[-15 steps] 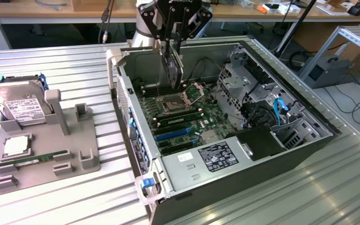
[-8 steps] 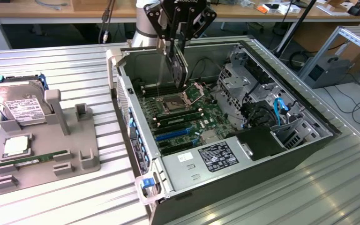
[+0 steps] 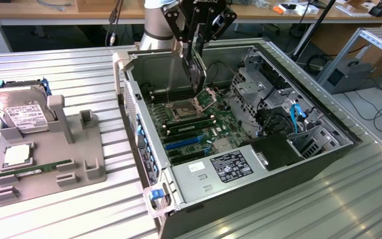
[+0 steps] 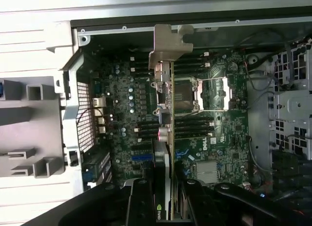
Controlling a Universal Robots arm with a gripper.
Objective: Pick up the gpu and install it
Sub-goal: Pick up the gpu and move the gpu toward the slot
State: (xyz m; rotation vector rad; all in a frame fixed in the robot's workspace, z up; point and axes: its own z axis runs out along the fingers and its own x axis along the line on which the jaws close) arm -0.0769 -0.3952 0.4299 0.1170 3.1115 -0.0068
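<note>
My gripper (image 3: 195,46) hangs over the back part of the open computer case (image 3: 324,127), shut on the gpu (image 3: 196,74). The card is held upright on its edge, its lower end well above the motherboard (image 3: 208,127) near the CPU socket (image 3: 189,107). In the wrist view the gpu (image 4: 167,109) appears edge-on as a thin strip. Its silvery bracket (image 4: 168,41) points toward the case's rear wall. The black fingers (image 4: 141,201) of the gripper (image 4: 166,206) clamp it from both sides.
A grey parts holder (image 3: 78,164) sits on the slatted table at the exterior view's left, holding a hard drive (image 3: 25,112), a square chip (image 3: 18,154) and a RAM stick (image 3: 35,171). Blue slots (image 3: 184,144), cables and a drive cage (image 3: 254,84) crowd the case.
</note>
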